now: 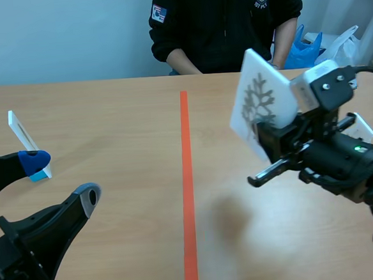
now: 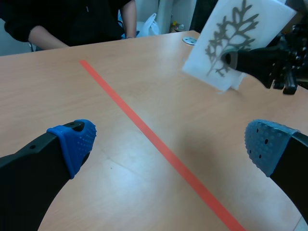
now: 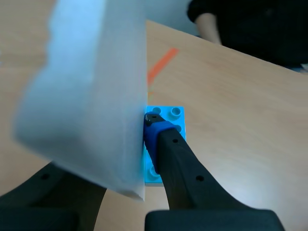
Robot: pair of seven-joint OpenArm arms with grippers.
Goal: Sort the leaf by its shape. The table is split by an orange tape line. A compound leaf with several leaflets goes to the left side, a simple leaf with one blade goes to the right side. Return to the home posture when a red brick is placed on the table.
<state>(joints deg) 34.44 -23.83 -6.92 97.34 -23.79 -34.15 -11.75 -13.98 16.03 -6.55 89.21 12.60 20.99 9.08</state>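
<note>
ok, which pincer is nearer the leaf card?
Right: right pincer is shut on the leaf card; left pincer sits open across the tape line.

left arm [image 1: 28, 253]: black | fingers [image 2: 29, 168]: thick, black | pads [image 2: 74, 139]: blue, dotted | right arm [image 1: 341, 161]: black, white block [image 1: 320, 79], green light [image 1: 357, 148], cable [image 1: 370, 71]

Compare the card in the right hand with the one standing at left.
The held card hangs tilted above the table in the right hand, right of the tape line; the standing card rests on the table, left of it. The held card shows a grey branching leaf; the standing card's print is unreadable. Both are white with blue bases.
</note>
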